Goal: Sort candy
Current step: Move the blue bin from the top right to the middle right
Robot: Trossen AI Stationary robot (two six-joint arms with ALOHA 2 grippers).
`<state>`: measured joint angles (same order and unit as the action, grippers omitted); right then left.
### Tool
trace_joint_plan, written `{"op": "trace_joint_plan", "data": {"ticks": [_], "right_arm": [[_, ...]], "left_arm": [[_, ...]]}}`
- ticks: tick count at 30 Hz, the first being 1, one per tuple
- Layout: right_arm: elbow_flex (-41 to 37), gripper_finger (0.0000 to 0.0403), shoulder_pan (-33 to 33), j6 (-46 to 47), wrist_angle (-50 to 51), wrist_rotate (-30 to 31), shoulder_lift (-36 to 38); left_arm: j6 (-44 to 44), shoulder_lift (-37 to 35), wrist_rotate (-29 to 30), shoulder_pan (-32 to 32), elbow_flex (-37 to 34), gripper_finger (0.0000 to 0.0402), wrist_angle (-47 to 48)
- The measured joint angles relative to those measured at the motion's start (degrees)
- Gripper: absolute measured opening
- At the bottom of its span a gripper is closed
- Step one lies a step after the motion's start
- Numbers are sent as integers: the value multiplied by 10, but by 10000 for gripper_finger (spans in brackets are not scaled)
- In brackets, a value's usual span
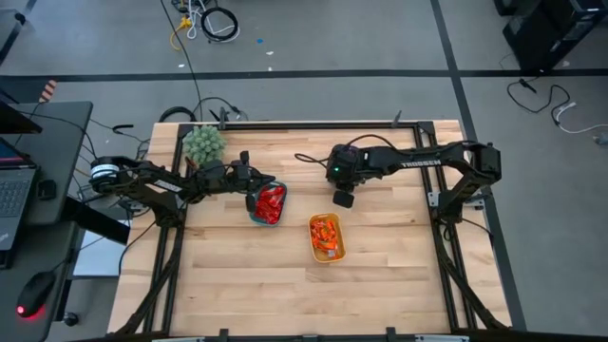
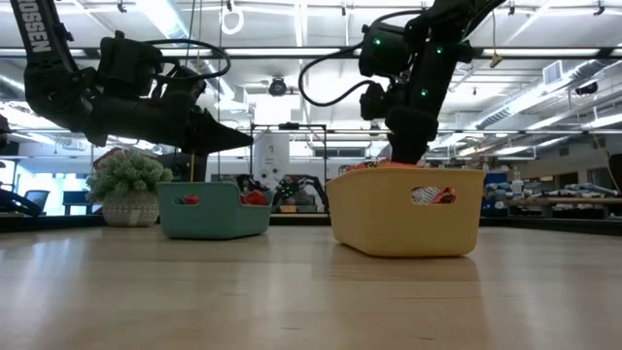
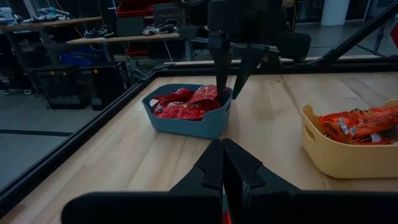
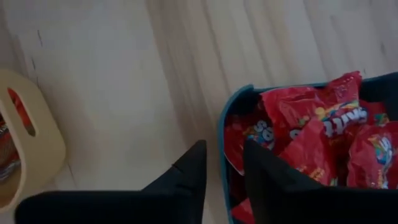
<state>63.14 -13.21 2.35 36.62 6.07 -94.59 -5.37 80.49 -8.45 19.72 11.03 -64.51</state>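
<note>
Red candies [image 1: 271, 201] [image 3: 189, 102] [image 4: 311, 130] fill a teal tray [image 1: 252, 205] [image 3: 186, 124] [image 2: 214, 214]. Orange candies [image 1: 326, 236] [image 3: 360, 124] lie in a yellow tray [image 1: 313, 237] [image 2: 408, 209]. My left gripper [image 1: 266, 181] [image 3: 222, 165] [image 2: 248, 143] is shut and hovers above the teal tray's far left side. My right gripper [image 1: 343, 199] [image 3: 231, 84] [image 4: 221, 163] is open by a narrow gap and empty. It points down over the table beyond the yellow tray. In the low view the yellow tray hides its fingertips.
A fuzzy green plant in a pot [image 1: 203, 142] [image 2: 126, 185] stands at the table's far left corner, just behind my left arm. Bare wooden table spreads over the near half and to the right of the yellow tray. A black frame runs along the table's edges.
</note>
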Motion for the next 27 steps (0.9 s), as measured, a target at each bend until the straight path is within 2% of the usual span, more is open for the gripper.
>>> {"op": "trace_joint_plan", "data": {"ticks": [4,8,11,16,27], "right_arm": [[-16,109,-2,-3,-15,-2,0],[-37,112,-2,-20,-29,-2,0],[-43,91,-2,-24,-28,-2,0],[-45,14,0,-42,-21,-2,0],[-45,4,56,-13,67,-1,2]], "left_arm": [[0,0,0,0,0,2,3],[0,0,0,0,0,2,4],[0,0,0,0,0,2,3],[0,0,0,0,0,2,3],[0,0,1,0,0,2,15]]}}
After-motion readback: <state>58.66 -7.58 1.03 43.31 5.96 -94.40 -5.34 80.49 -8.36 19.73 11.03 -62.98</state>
